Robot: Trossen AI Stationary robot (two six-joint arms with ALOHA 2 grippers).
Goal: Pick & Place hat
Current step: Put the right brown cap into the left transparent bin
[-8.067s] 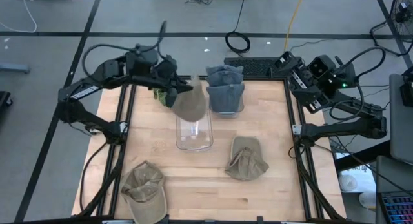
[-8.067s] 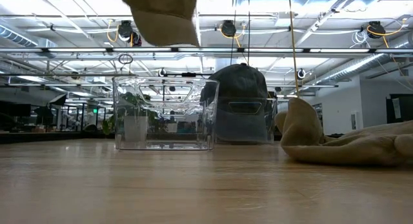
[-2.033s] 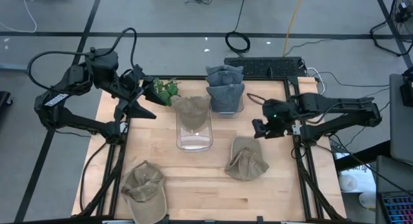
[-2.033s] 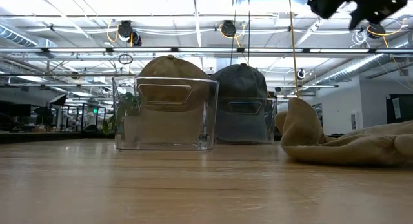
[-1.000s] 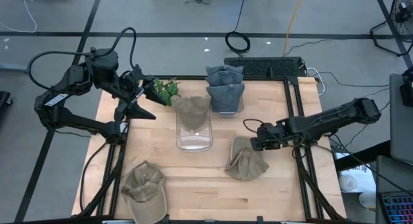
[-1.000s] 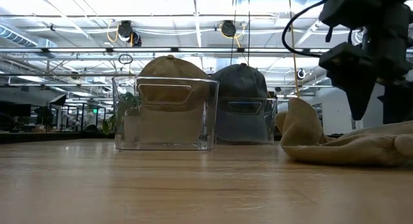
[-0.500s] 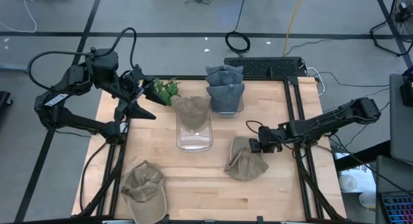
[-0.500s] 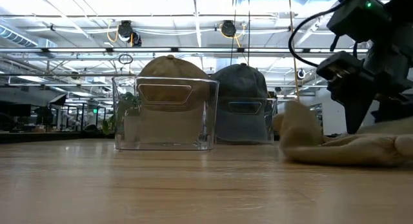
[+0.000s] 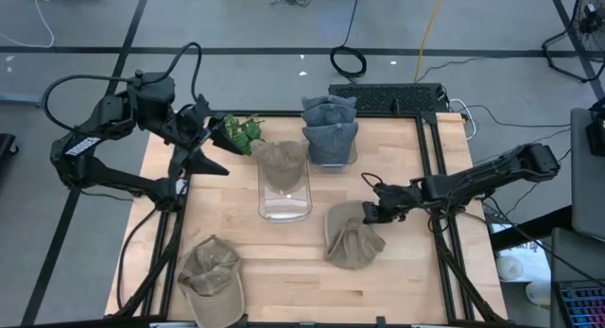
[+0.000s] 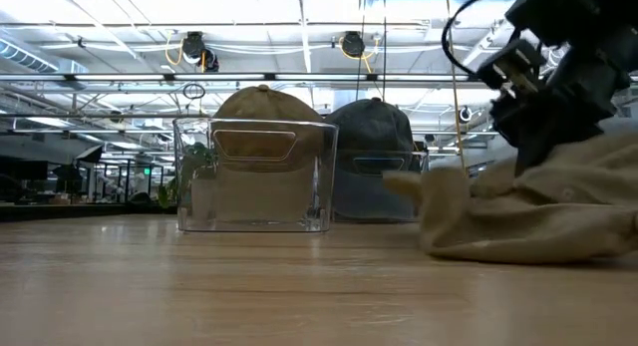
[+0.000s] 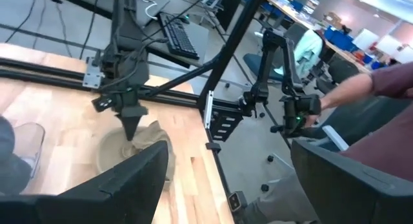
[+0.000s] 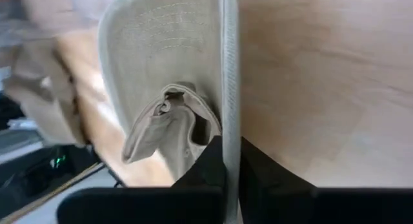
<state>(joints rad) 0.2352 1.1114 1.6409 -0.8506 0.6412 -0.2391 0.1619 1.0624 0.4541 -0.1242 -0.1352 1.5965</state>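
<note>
High view, right gripper [image 9: 375,213]: down low near the tabletop's [image 9: 397,271] right edge, fingers clamped on the rim of the tan hat [image 9: 348,236].
High view, tan hat: right of centre, crumpled, one edge pulled up at the fingers.
High view, left gripper [image 9: 210,144]: hanging over the far left corner, fingers spread wide, nothing in them.
High view, bins: clear bin [image 9: 285,191] at the middle with a khaki hat [image 9: 281,160] in it; a grey hat [image 9: 330,139] in the bin beside it, by the far edge.
High view, spare hat [image 9: 212,272]: at the near edge, left side, untouched.
Low view, right gripper [image 10: 533,137]: biting the top of the tan hat [image 10: 528,216], cloth sagging to the tabletop [image 10: 249,286].
Low view, bins: khaki hat [image 10: 261,132] and grey hat [image 10: 374,157] side by side behind clear walls.
Left wrist view: open fingers [image 11: 119,182] in front; right gripper [image 11: 130,124] tip down on the tan hat [image 11: 126,153] by the edge rail.
Right wrist view: fingers [image 12: 210,162] pinched tight on the tan hat's [image 12: 161,69] brim edge, above the tabletop [image 12: 322,75].
</note>
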